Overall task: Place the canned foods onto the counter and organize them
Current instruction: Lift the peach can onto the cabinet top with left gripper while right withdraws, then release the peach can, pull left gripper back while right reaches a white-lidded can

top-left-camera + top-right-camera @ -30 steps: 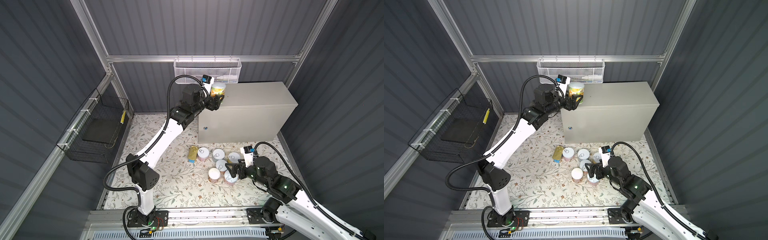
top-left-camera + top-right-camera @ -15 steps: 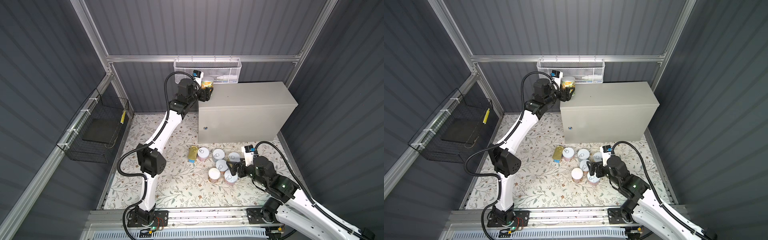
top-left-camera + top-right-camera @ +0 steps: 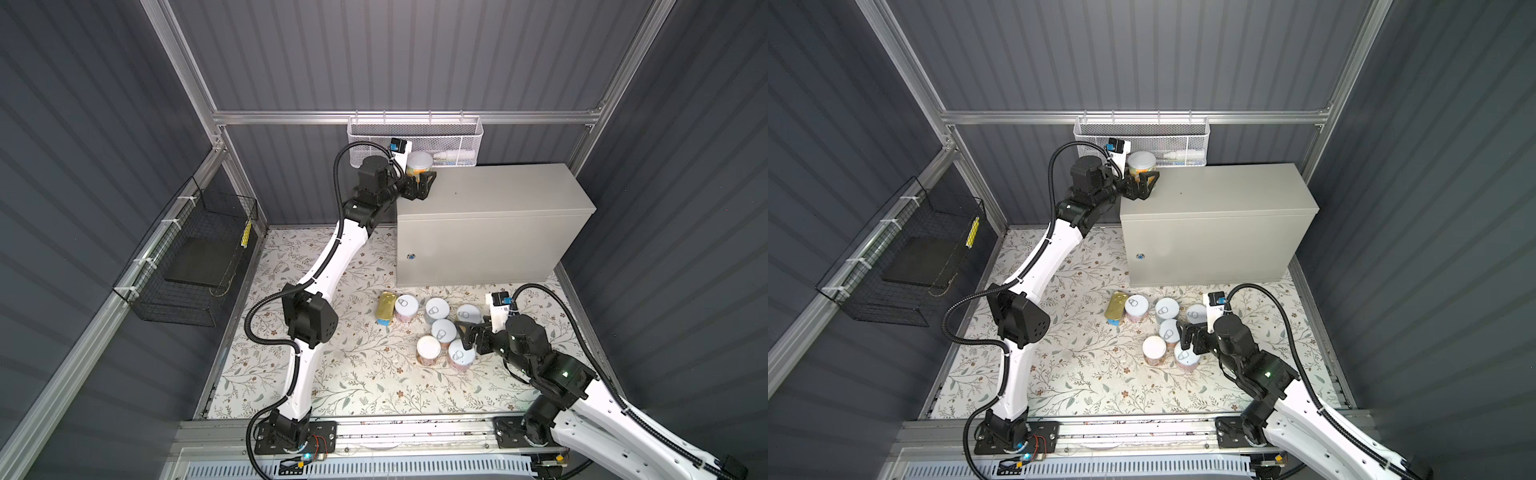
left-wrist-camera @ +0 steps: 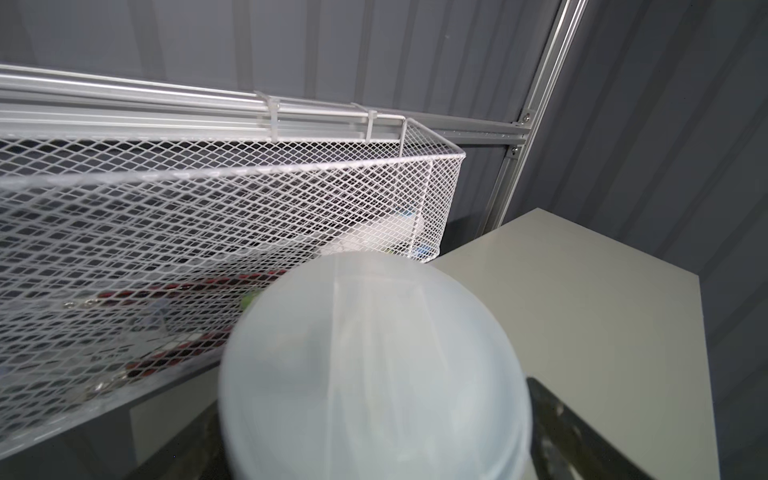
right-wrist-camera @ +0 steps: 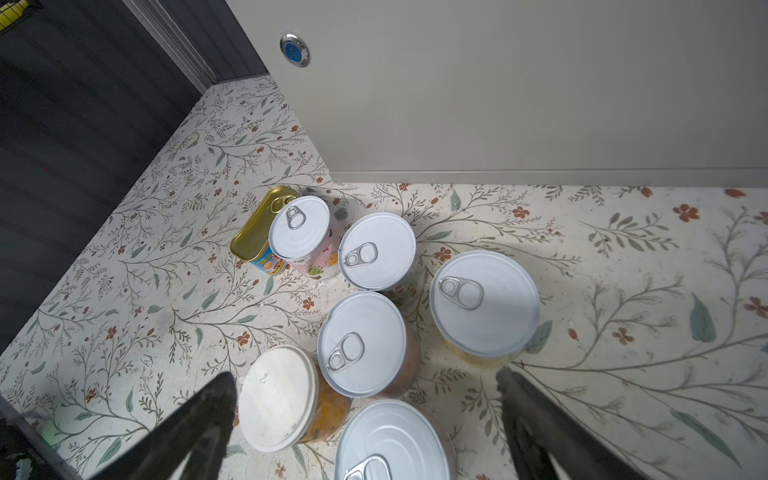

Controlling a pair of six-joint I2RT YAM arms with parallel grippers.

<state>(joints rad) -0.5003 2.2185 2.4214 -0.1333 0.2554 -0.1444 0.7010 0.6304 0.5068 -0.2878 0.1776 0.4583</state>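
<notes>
- Moved since the earlier frames: the left gripper (image 3: 419, 179) has carried the yellow-labelled can (image 3: 419, 163) back to the desk's rear left corner.
- Floral floor (image 3: 332, 374): bears the other tins, in front of the desk.
- Desk (image 3: 498, 199): grey cabinet. The yellow-labelled can stands upright on it, left jaws apart on either side.
- Right gripper (image 5: 365, 376): above the floor cluster, jaws apart.
- Round cans (image 3: 444, 329): six, upright, clustered.
- Gold tin (image 3: 386, 305): just beside the pink-labelled can (image 5: 299, 228).
</notes>
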